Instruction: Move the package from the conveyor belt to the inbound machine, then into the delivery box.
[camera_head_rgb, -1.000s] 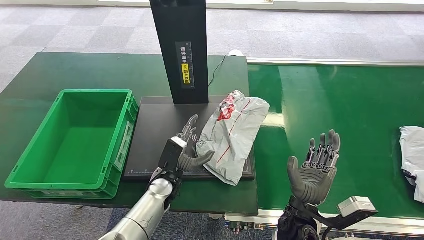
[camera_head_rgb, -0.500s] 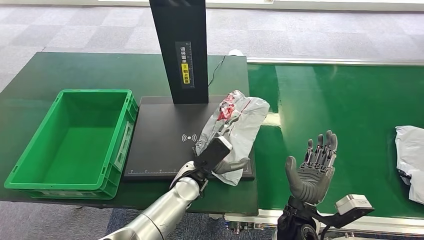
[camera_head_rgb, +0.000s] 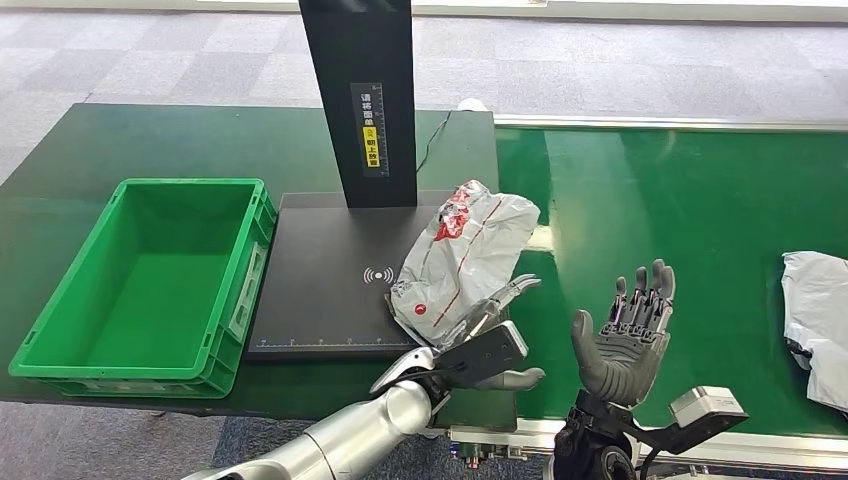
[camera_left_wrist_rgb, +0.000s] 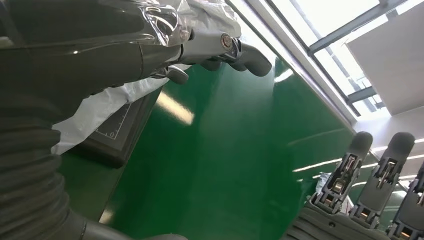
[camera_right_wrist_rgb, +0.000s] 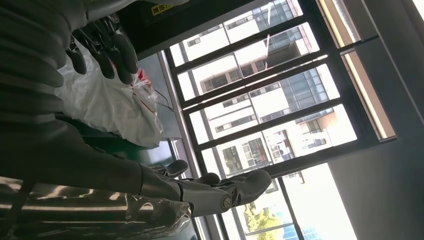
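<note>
A grey-white plastic package (camera_head_rgb: 468, 250) with red print lies on the black plate of the inbound machine (camera_head_rgb: 320, 270), its far end hanging over the green conveyor belt (camera_head_rgb: 700, 220). My left hand (camera_head_rgb: 492, 342) is at the package's near right corner with fingers spread, and they lie along the bag's edge; nothing is gripped. In the left wrist view those fingers (camera_left_wrist_rgb: 225, 46) reach past the package (camera_left_wrist_rgb: 100, 107). My right hand (camera_head_rgb: 628, 335) is raised over the belt's near edge, palm up, fingers apart and empty. The green delivery box (camera_head_rgb: 60, 330) stands empty at the left.
The machine's black column (camera_head_rgb: 360, 100) rises behind the plate, with a cable running off behind it. A second grey-white package (camera_head_rgb: 818, 325) lies on the belt at the far right edge. The dark green table (camera_head_rgb: 180, 140) carries the box and the machine.
My left hand swung from the plate left of the package across to the package's near right corner. The second package on the belt drifted slightly left. The right hand barely moved.
</note>
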